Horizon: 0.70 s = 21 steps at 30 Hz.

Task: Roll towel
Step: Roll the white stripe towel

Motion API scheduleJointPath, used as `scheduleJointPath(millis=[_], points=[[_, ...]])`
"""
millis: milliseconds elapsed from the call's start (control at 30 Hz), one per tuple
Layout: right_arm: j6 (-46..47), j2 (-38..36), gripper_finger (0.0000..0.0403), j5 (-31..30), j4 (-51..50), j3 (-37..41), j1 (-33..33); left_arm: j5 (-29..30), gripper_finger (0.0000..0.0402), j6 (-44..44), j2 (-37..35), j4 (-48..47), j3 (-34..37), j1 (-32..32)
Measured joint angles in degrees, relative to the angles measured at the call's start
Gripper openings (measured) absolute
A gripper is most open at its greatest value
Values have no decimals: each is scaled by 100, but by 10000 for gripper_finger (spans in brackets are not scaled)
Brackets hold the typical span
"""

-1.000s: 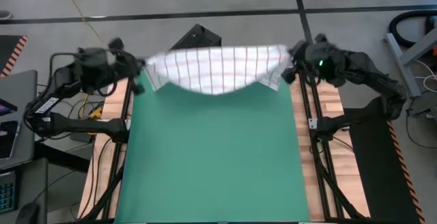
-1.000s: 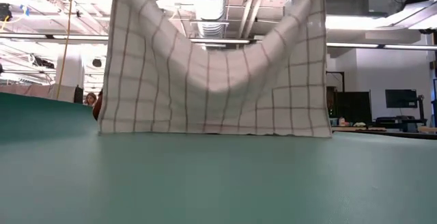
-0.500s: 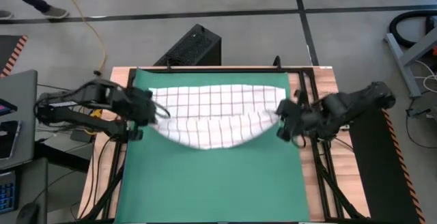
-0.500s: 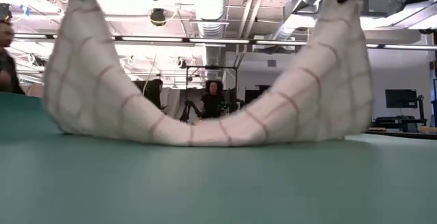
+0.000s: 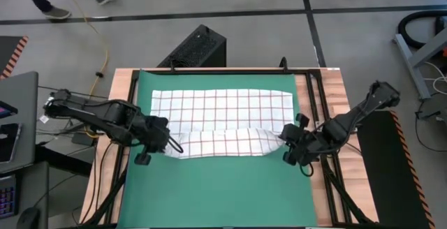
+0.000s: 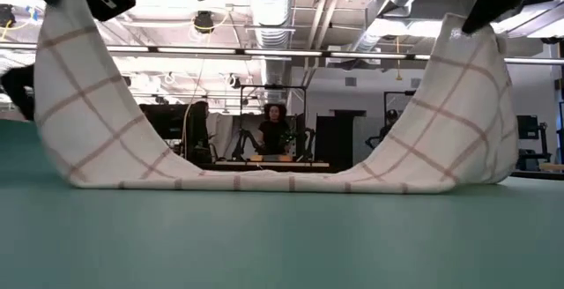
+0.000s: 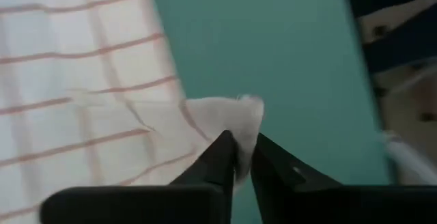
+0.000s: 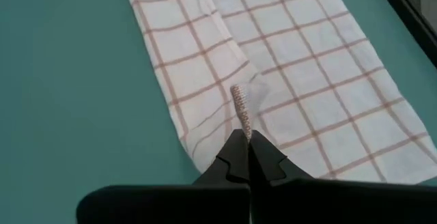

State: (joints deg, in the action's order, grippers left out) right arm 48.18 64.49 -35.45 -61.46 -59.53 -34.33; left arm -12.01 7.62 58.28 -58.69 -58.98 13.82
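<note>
Both arms raised, towel [image 5: 222, 121] corners pinched

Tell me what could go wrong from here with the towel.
The left claw grips only the very tip of a towel corner, so it could slip free. The right claw likewise pinches a thin sliver. The folded-over edge sags in the middle between them, so the roll could start crooked or wrinkled on the mat.

Overhead, table-level and wrist cameras share the towel [image 5: 222, 121].
</note>
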Motion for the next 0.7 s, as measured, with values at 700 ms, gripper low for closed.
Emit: scheduleJointPath(millis=[700], points=[[794, 50, 3, 975, 217, 761, -1165, 2962, 67, 4, 464, 1558, -11, 1056]])
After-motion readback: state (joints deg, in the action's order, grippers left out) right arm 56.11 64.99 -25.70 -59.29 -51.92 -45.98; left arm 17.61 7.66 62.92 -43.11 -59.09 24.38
